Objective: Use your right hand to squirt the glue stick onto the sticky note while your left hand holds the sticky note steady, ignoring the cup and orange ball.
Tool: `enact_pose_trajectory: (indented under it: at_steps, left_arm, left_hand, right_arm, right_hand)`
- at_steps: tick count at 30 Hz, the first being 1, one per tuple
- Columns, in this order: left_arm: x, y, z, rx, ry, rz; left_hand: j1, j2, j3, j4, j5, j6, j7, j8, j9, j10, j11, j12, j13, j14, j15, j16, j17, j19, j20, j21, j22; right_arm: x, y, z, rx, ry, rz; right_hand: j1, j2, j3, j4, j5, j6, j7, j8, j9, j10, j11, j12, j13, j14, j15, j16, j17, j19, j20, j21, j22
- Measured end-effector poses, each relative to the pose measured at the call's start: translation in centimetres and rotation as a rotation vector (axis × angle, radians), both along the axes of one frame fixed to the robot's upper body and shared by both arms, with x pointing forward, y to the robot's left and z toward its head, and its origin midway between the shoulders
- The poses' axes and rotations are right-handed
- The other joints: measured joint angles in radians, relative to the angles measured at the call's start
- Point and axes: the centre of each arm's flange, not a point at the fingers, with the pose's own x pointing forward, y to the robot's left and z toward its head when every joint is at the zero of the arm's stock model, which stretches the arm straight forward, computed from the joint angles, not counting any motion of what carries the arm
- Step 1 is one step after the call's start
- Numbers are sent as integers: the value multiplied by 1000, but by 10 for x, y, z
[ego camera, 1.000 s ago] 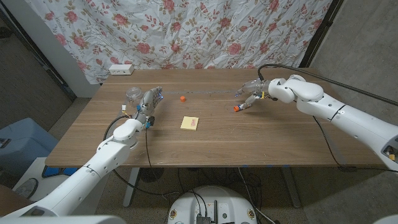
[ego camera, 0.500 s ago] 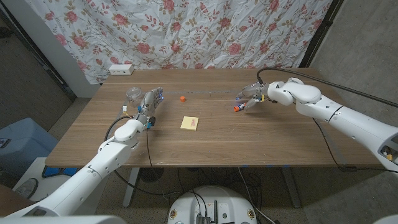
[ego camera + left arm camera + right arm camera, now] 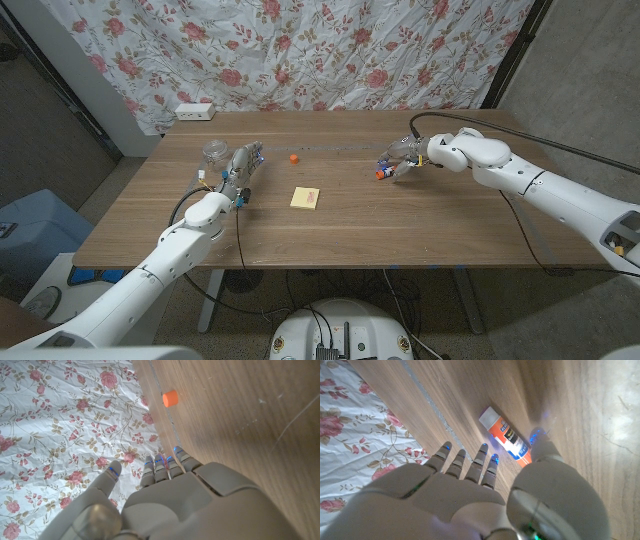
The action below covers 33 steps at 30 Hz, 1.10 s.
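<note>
Orange-labelled, the glue stick (image 3: 504,438) is seen lying on the wood between the right hand's (image 3: 485,495) spread fingers and thumb, ungripped; the head view adds the yellow sticky note (image 3: 305,198) mid-frame and the empty, open-fingered left hand (image 3: 238,170).

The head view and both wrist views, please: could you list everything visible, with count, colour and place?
Table: one, brown wood, under everything.
Sticky note: one, yellow, table middle.
Glue stick: one, orange and white, lying by the right hand's fingers.
Orange ball: one, behind the sticky note.
Cup: one, clear, far left, beside the left hand.
Power strip: one, white, on the table's far left corner.
Floral cloth: one, white with pink roses, backdrop.
Left hand: one, grey, holding nothing.
Right hand: one, grey, fingers apart over the glue stick.
</note>
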Motion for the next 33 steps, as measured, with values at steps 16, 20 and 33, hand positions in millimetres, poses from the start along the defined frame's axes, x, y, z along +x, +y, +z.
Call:
enact_pose_trajectory:
  at_steps: [16,20,33]
  left_arm:
    - [1,-1,1,6,8,-11]
    - [1,-1,0,6,10,-11]
    - [1,-4,0,9,20,-16]
  left_hand:
    - [0,0,0,0,0,0,0,0,0,0,0,0,0,0,0,0,0,4,4,0,0]
    - [0,0,0,0,0,0,0,0,0,0,0,0,0,0,0,0,0,4,4,0,0]
    - [0,0,0,0,0,8,1,0,0,0,0,0,0,0,0,0,0,9,9,0,0]
  right_arm:
    - [5,0,-2,-15,-56,21]
    - [6,-1,-4,-6,-70,32]
    - [10,-4,-10,46,-104,74]
  right_hand:
    - [44,-23,-9,5,8,125,-1,35,6,108,-25,2,-3,89,-18,18,0,69,-26,0,-2]
    - [55,-34,-13,7,20,164,-1,49,6,151,-27,2,-3,127,-17,22,0,91,-34,0,-2]
    - [119,-45,-24,4,38,260,-1,79,11,248,-29,2,-8,196,-18,33,0,132,-53,0,-2]
